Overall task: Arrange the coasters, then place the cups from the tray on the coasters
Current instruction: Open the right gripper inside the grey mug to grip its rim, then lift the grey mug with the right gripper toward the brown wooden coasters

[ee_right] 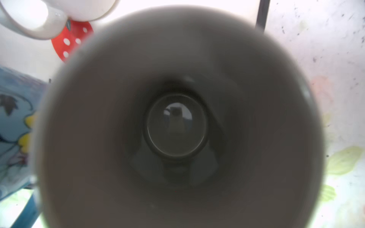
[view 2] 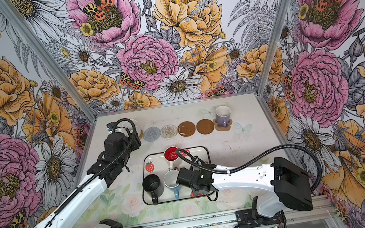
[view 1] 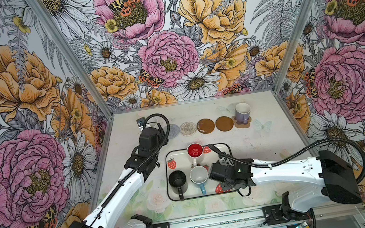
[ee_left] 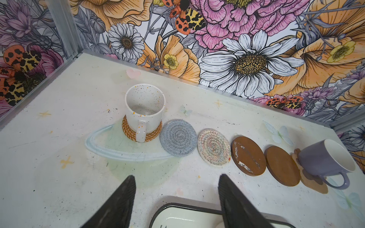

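- Coasters [view 1: 205, 126]: six in one row along the far part of the surface [view 1: 265, 131], edge to edge or nearly so.
- Row order from the left end: rattan coaster [ee_left: 155, 132], blue-grey woven coaster [ee_left: 178, 138], pale beaded coaster [ee_left: 214, 148], scuffed brown disc [ee_left: 248, 156], clean brown disc [ee_left: 282, 165], paw-shaped coaster [view 1: 243, 125].
- White speckled mug [ee_left: 145, 110] stands upright on the rattan coaster, handle turned to the near side.
- Lavender mug [view 1: 242, 110] stands on the paw-shaped coaster. The four middle coasters are bare.
- Tray [view 1: 179, 151] sits nearer, at mid-surface, apart from the row.
- On the tray: red-inside mug [view 1: 195, 150] at the far edge. Black mug [view 1: 177, 181] and light blue mug [view 1: 199, 177] stand side by side nearer, handles toward the near edge.
- Grey mug [ee_right: 177, 126]: seen only in the right wrist view, which its dark interior fills. It stands just beside the light blue mug. In both top views it is hidden under the right arm's wrist.
- Left gripper [ee_left: 177, 176]: jaws released, wide apart, nothing between them. It hovers over bare surface between the row and the tray's far left corner.
- Right gripper [view 1: 217, 175]: over the tray's right half, directly above the grey mug. The jaws are hidden in every view, so I cannot tell whether they are clenched, released or on the mug.
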Tool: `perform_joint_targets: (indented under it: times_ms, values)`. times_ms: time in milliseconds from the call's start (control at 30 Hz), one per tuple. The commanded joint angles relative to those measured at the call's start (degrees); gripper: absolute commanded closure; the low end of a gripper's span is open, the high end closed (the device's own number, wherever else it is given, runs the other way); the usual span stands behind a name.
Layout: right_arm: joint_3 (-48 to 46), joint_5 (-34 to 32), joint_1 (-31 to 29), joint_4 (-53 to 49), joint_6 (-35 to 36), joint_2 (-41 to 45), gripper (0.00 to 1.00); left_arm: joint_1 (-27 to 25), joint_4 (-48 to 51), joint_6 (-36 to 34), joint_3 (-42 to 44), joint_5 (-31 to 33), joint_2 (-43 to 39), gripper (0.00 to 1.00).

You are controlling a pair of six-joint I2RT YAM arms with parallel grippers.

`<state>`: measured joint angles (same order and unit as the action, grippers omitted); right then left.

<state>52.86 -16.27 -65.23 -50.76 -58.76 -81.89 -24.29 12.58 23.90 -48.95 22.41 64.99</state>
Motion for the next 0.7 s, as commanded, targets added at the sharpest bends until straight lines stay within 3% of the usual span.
perform_joint_targets:
  times_ms: [0, 300, 667]
  values:
    - [0.1, 0.31, 0.6, 1.57, 1.32, -1.46, 0.68, 0.78, -0.98, 0.3, 1.05, -1.06, -1.35, 0.32]
    - [0.22, 0.77, 1.63, 1.62, 2.33, -2.16, 1.0, 1.35, -0.89, 0.42, 1.63, -1.32, -2.14, 0.32]
    - [2.65, 0.25, 2.71, 1.44, 5.36, 1.79, 1.0, 2.46, -0.98, 0.63, 2.29, -1.76, -3.01, 0.32]
